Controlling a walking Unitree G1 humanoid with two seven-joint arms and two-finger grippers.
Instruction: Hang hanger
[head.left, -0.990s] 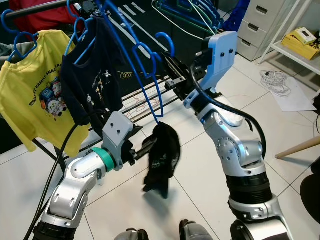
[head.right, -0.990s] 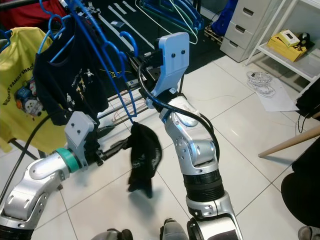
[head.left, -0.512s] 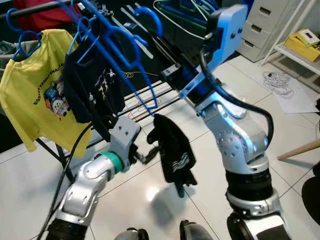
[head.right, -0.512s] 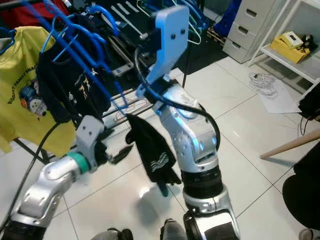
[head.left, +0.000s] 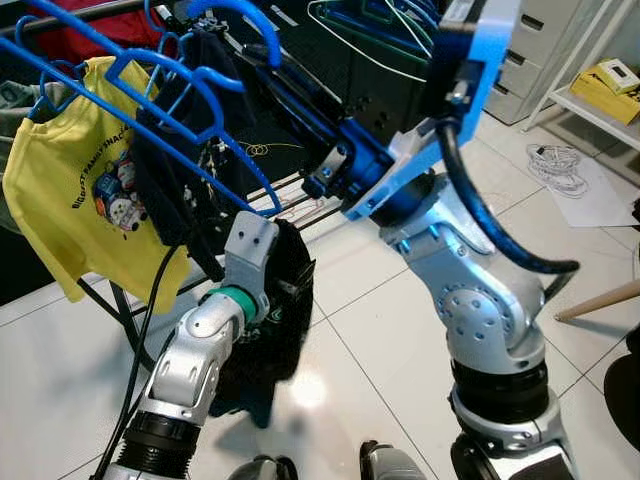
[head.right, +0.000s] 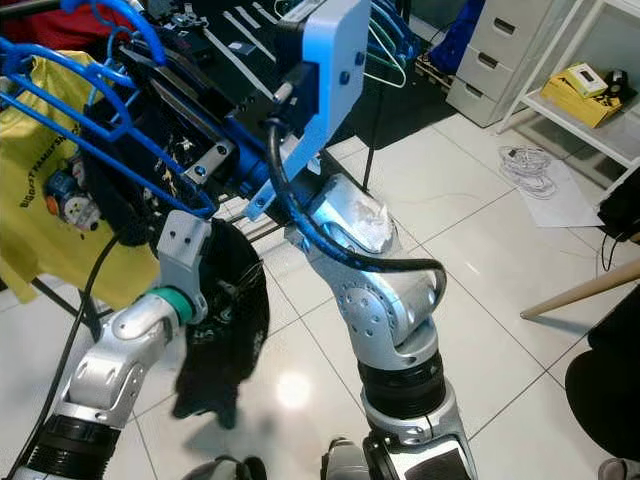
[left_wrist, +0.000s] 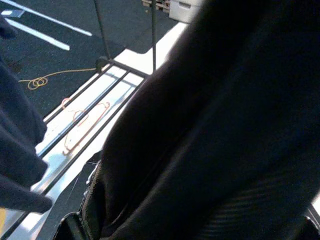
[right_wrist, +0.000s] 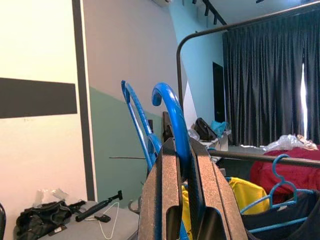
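Right gripper: you have its fingers pinched on the neck of the blue hanger, raised high at about 11 o'clock from the robot's chest.
Blue hanger: tilted, hook standing above the fingers in the right wrist view; its frame reaches toward 10 o'clock across the hung clothes.
Black garment: hangs from the hanger's lower end, draped against your left arm.
Left gripper: pushed into the black garment at about 9 o'clock from centre; you cannot tell how its fingers stand, cloth covers them.
Clothes rail: ahead of the hook, not touching it.
Yellow T-shirt: hanging at 10 o'clock.
Dark T-shirt: just beside the yellow one.
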